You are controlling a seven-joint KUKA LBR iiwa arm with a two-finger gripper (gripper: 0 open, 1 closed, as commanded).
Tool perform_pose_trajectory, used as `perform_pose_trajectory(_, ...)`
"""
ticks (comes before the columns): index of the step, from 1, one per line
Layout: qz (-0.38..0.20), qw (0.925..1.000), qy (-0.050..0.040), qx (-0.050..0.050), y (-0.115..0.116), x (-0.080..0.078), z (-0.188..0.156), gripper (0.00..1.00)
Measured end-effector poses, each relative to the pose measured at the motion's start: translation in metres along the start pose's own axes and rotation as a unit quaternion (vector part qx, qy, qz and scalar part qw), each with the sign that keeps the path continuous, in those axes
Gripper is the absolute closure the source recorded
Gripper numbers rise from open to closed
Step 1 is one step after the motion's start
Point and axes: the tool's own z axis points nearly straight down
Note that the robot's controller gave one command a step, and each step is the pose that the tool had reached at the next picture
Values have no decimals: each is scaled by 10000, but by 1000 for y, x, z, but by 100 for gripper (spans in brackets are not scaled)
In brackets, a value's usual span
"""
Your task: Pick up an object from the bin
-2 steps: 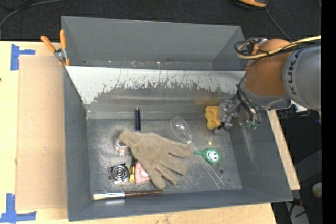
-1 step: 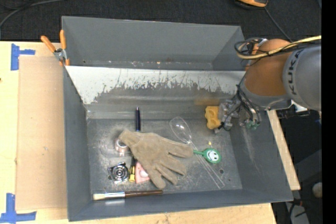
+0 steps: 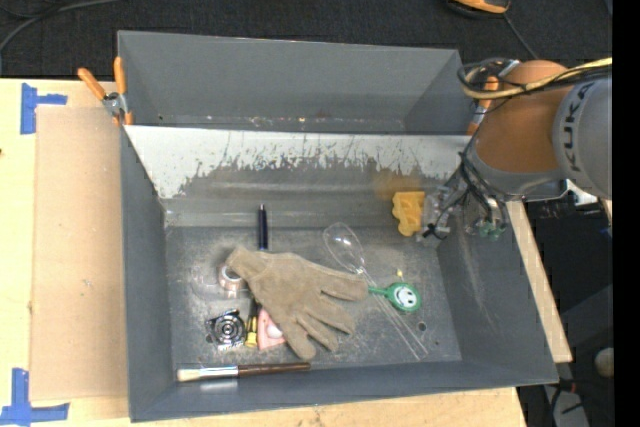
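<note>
My gripper (image 3: 438, 218) hangs low at the bin's right side, near the back wall. Just to its left lies a yellow, lumpy block (image 3: 408, 212), close to the gripper or touching it; I cannot tell which. A clear plastic spoon (image 3: 345, 246) lies further left and toward the front. A small green round toy with a face (image 3: 403, 296) rests in front of the gripper, on the bin floor.
A tan work glove (image 3: 296, 300) sprawls across the bin's middle. Around it lie a dark pen (image 3: 263, 227), a small metal ring (image 3: 233, 280), a black round part (image 3: 226, 327), a pink piece (image 3: 270, 331) and a long brush (image 3: 243, 371) by the front wall.
</note>
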Motion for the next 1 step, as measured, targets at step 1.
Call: perform_pose_trajectory(1,-1,10000,6,-1,0,0,-32,100)
